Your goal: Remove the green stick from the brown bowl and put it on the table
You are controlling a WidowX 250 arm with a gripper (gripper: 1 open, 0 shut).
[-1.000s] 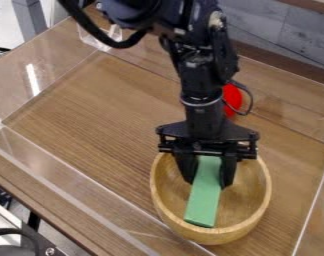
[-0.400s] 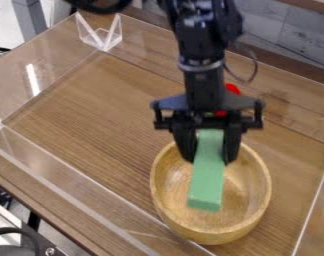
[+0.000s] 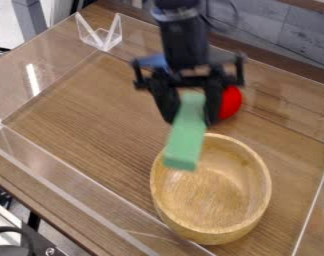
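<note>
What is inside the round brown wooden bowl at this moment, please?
The round brown wooden bowl shows only bare wood. The flat green stick hangs in the black gripper, its lower end covering a little of the bowl's left rim.

Gripper [image 3: 189, 100] is being pointed steeply down from the arm entering at 12 o'clock, jaws being kept clamped on green stick [image 3: 186, 140].

Bare table [image 3: 91, 110] left of bowl [image 3: 212, 190]; red object [image 3: 229, 100] behind
</note>
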